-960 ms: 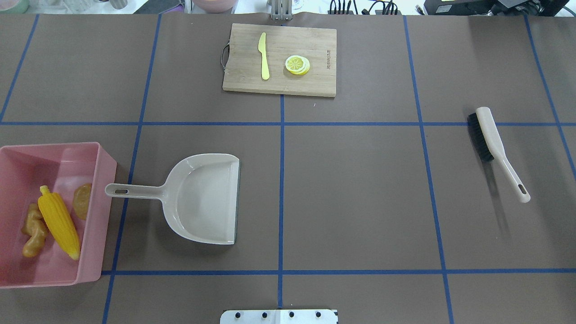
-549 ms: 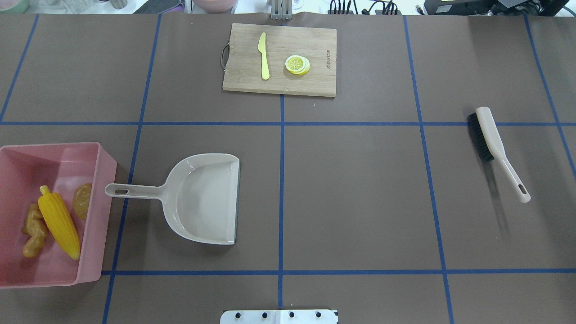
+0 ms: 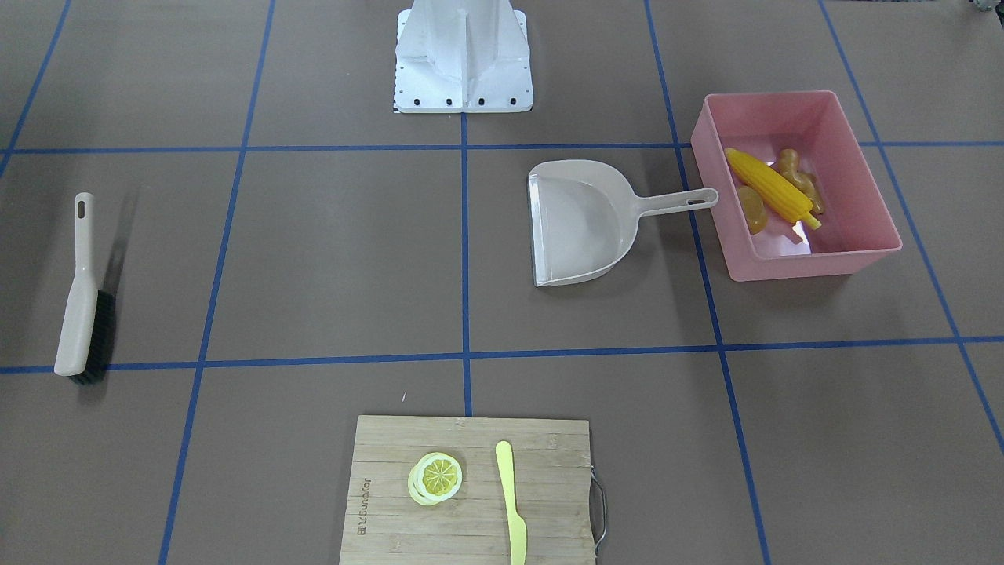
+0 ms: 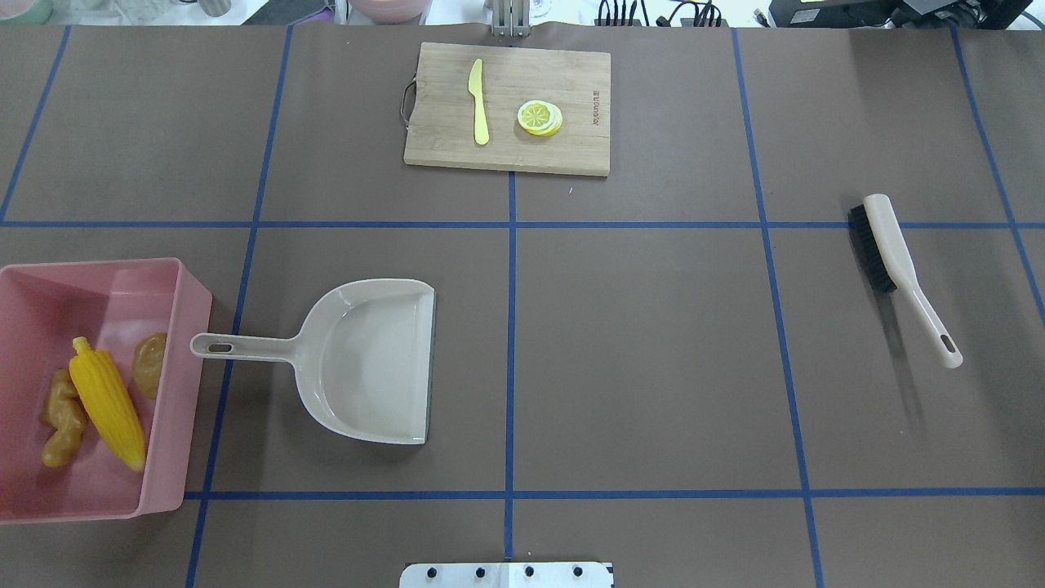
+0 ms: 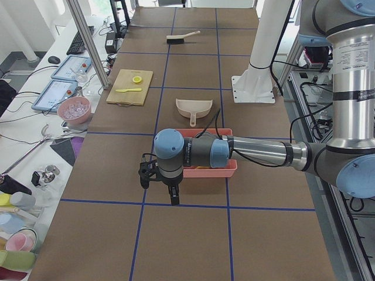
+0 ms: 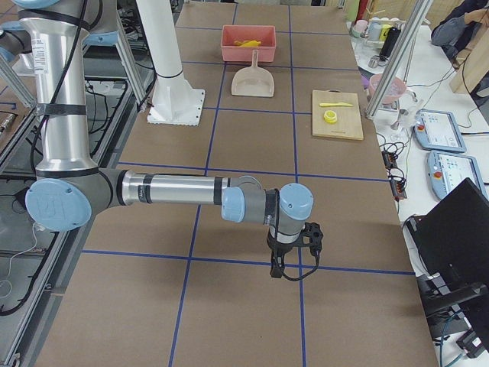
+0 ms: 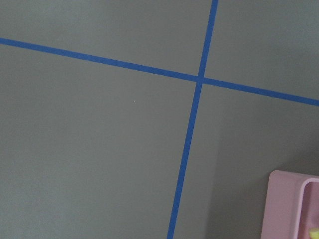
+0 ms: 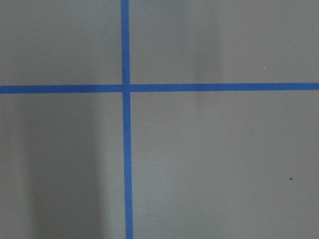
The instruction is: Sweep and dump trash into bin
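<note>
The pink bin (image 4: 184,408) (image 3: 808,263) stands at the table's left end. Inside it lie the trash pieces: a yellow corn cob (image 4: 106,404) (image 3: 773,187), a tan ginger root (image 4: 61,420) (image 3: 800,176) and a brown potato (image 4: 148,363) (image 3: 751,210). My left gripper (image 5: 159,188) hangs over bare table beyond the bin, seen only from the left side view, so I cannot tell whether it is open or shut. My right gripper (image 6: 294,256) hangs over bare table at the opposite end; I cannot tell its state either. A corner of the bin (image 7: 294,204) shows in the left wrist view.
A beige dustpan (image 4: 367,363) (image 3: 580,224) lies flat beside the bin, its handle pointing at the bin wall. A hand brush (image 4: 894,253) (image 3: 78,306) lies at the right. A wooden cutting board (image 4: 506,147) at the far middle carries a lemon slice (image 4: 540,117) and a yellow knife (image 4: 478,102).
</note>
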